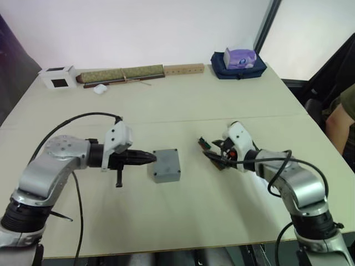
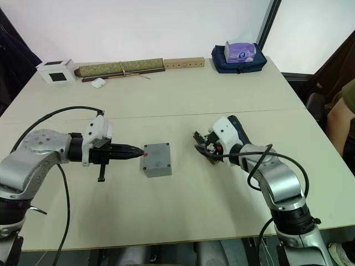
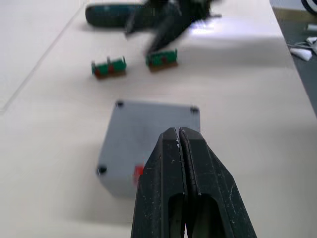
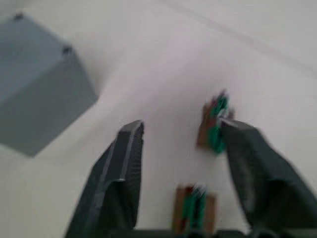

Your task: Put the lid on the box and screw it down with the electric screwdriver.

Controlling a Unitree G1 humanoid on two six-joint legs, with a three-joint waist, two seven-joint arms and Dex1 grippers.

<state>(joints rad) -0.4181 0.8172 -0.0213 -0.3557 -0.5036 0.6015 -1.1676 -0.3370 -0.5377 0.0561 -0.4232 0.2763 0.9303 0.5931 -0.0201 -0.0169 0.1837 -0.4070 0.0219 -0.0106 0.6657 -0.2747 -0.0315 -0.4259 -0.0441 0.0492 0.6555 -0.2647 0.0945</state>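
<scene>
- The left gripper [image 2: 140, 151], two black fingers pressed together with nothing held between them, is held level well above the pale tabletop [image 2: 183, 210], its tip at the left edge of the small square grey box [image 2: 157, 159].
- The box sits near the table's middle with the shallow grey lid [image 3: 151, 134] already on top; dark corner screw holes show in the lid (a small red spot sits on it beside the fingertips).
- The right gripper [image 4: 181, 144], to the right of the box and apart from it, has its black fingers spread wide and holds nothing; one small green circuit board [image 4: 215, 123] lies by a fingertip, touching or just beside it, and a second green circuit board [image 4: 194, 208] lies between the fingers.
- In the left wrist view, a dark stick-shaped cylinder [image 3: 116, 14], apparently the electric screwdriver, lies on the table beyond the boards.
- Along the far edge stand a white cube with a dark window [image 1: 57, 77], a long rolled greenish mat [image 1: 122, 73], a pale wooden block [image 1: 183, 69], and a dark blue pouch [image 1: 238, 67] bearing a purple pack [image 1: 240, 56].
</scene>
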